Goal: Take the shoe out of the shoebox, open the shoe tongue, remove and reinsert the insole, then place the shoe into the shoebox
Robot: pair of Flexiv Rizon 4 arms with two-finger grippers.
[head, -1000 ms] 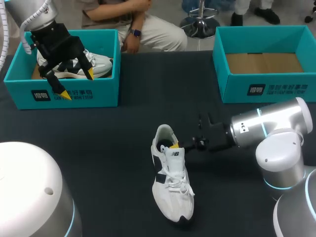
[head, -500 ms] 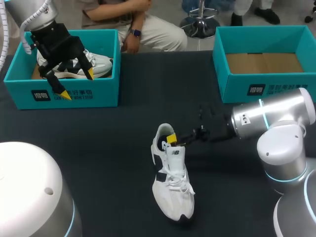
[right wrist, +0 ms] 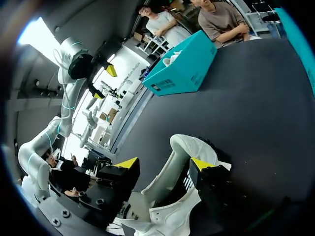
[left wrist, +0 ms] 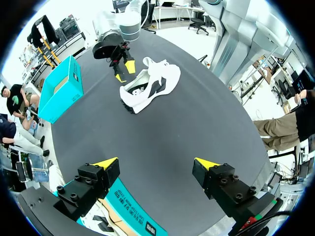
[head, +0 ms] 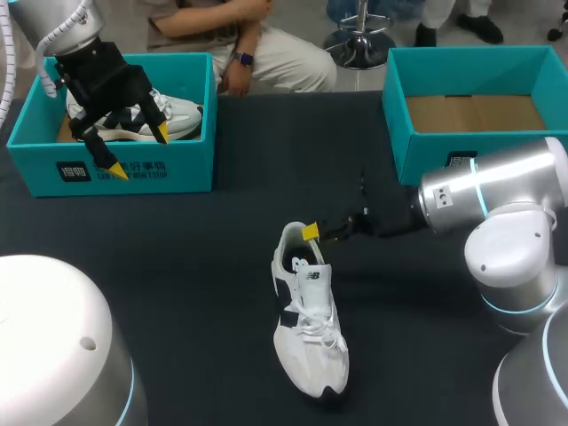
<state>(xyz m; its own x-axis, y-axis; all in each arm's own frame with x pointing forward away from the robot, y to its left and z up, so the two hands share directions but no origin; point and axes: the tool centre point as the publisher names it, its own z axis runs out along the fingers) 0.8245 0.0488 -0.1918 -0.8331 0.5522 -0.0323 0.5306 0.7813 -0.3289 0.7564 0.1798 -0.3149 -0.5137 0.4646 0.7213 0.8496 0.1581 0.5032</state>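
Soft, even light falls on the dark tabletop [head: 195,266]. The white shoe [head: 306,319] looks bright, with hardly any shadow. The right tool [right wrist: 163,164] looks dark, with bright glare far ahead of it.

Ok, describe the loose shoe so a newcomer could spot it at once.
The dark table has a teal left shoebox and right shoebox along its far edge. Between them, nearer the robot, lies a white shoe with black side patches, the right gripper at its heel. Unlike the other shoe, inside the left shoebox, it lies on bare table.
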